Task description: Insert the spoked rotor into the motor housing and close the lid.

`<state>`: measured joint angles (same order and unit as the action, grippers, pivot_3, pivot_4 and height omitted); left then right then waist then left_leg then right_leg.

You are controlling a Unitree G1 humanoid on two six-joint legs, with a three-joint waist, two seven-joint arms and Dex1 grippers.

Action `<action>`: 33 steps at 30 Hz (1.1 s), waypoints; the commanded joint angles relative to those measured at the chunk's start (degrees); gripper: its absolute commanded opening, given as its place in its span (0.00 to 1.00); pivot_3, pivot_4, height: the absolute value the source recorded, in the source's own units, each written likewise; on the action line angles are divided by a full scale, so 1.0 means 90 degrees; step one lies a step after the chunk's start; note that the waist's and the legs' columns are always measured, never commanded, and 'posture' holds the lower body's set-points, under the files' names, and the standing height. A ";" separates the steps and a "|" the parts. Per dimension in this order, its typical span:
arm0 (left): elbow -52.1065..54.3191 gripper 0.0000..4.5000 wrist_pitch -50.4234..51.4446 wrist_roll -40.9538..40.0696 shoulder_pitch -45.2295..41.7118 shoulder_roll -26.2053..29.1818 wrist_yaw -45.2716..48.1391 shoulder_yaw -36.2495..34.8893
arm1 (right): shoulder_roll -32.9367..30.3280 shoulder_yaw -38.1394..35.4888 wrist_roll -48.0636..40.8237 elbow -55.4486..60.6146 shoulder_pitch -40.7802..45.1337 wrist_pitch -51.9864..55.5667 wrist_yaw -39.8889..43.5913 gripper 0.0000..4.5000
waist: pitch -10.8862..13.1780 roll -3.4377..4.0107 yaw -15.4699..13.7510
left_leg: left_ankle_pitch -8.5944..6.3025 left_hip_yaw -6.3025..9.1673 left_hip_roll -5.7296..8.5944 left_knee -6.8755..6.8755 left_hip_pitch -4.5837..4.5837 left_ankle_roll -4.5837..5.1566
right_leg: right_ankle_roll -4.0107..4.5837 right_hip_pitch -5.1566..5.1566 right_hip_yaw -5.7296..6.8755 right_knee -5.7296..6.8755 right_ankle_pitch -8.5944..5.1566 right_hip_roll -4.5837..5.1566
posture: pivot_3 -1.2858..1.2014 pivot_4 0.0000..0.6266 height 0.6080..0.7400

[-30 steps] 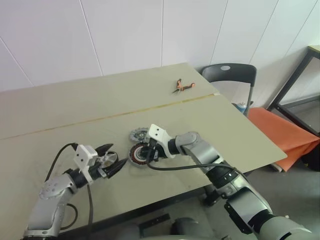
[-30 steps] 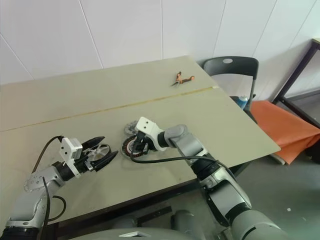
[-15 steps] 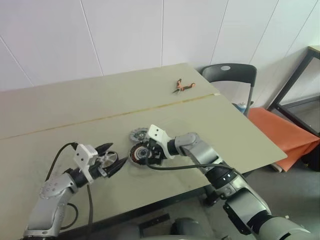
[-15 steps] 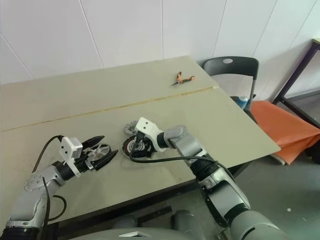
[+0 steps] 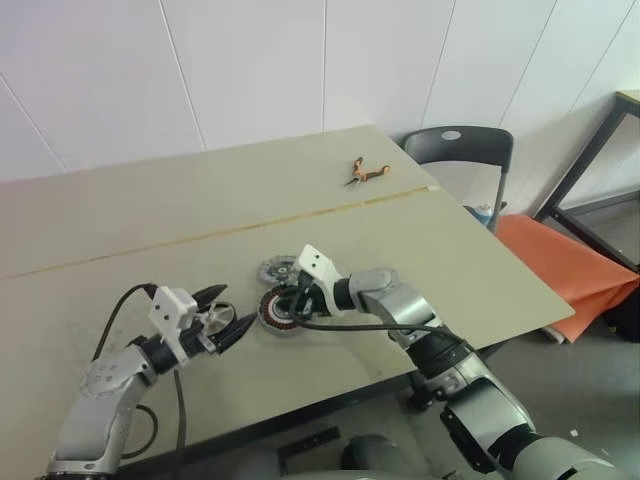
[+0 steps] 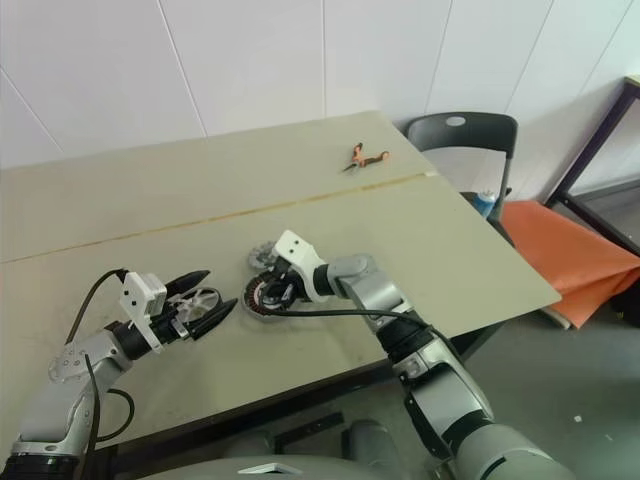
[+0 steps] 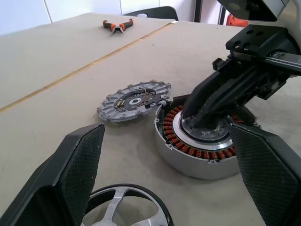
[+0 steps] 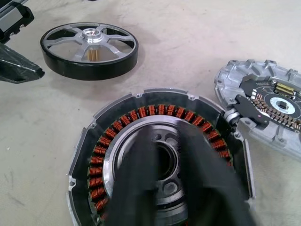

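Rotor (image 5: pixel 216 320) lies on the table (image 5: pixel 120 230) between your left gripper's (image 5: pixel 226 318) spread fingers, not yet inserted; the housing (image 5: pixel 278 309) sits just beside it, uncovered. From the left wrist, the lid (image 7: pixel 135 100) lies flat against the housing, off, and the rotor is cut off at the edge. From the right wrist, your right gripper (image 8: pixel 169 188), fingers slightly apart, rests on the housing's hub, hiding its near windings.

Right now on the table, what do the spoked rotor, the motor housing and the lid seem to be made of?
Spoked rotor: bright, machined-looking metal spokes and hub, probably aluminium; matte black rim, material unclear.
Motor housing: dull silver-grey casing, likely cast metal; glossy orange coils look like enamelled copper wire.
Lid: grey ribbed metal, apparently cast, holding a dark round circuit board.
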<state>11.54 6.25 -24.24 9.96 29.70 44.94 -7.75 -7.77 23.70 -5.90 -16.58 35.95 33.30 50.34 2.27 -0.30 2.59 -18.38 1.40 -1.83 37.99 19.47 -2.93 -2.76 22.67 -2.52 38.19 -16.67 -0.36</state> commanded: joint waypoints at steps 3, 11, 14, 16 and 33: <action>0.0135 1.00 -0.0072 0.0048 -0.0048 0.0016 0.0013 -0.0008 | -0.0083 0.0051 0.0094 0.0007 0.0010 -0.0221 0.0049 0.01 | 0.0000 0.0000 -0.0001 | 0.0000 0.0000 0.0000 0.0000 0.0000 0.0000 | 0.0000 0.0000 0.0000 0.0000 0.0000 0.0000 | 0.52 0.00 1.00; 0.0084 1.00 -0.0089 0.0069 -0.0097 0.0033 0.0016 -0.0015 | -0.0242 0.0243 0.0260 -0.0085 -0.0217 -0.0313 0.0096 0.01 | 0.0000 0.0000 -0.0003 | 0.0000 0.0000 0.0000 0.0000 -0.0002 0.0000 | 0.0000 -0.0003 0.0000 -0.0001 0.0000 0.0000 | 0.52 0.00 1.00; 0.0112 1.00 -0.0061 0.0074 -0.0118 0.0035 0.0004 -0.0019 | -0.0332 0.0352 0.0519 -0.0468 -0.0318 -0.0509 -0.0098 0.01 | -0.0002 0.0000 -0.0002 | 0.0000 0.0000 0.0000 0.0000 -0.0008 0.0000 | 0.0000 -0.0009 0.0000 -0.0001 -0.0001 0.0000 | 0.52 0.00 1.00; 0.0132 1.00 -0.0047 0.0077 -0.0122 0.0038 0.0003 -0.0023 | -0.0356 0.0360 0.0625 -0.0653 -0.0364 -0.0651 -0.0232 0.01 | -0.0006 0.0002 -0.0006 | 0.0000 0.0000 0.0000 0.0001 -0.0016 0.0000 | 0.0001 -0.0018 0.0000 -0.0001 -0.0001 0.0000 | 0.52 0.00 1.00; 0.0158 1.00 0.0001 0.0125 -0.0171 0.0018 -0.0001 -0.0016 | -0.0580 0.0106 0.0561 -0.0707 -0.0437 -0.0678 -0.0147 0.01 | -0.0026 -0.0011 -0.0015 | 0.0000 0.0002 0.0002 0.0001 -0.0035 0.0001 | 0.0000 -0.0043 -0.0006 -0.0011 -0.0005 0.0004 | 0.52 0.00 1.00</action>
<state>11.52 6.93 -23.11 9.22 29.70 44.90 -7.56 -11.72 23.63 -2.55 -19.75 34.50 24.64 49.16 2.03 -0.40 2.46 -18.38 1.42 -1.81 38.00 19.17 -2.92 -2.76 22.29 -2.58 38.09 -16.71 -0.33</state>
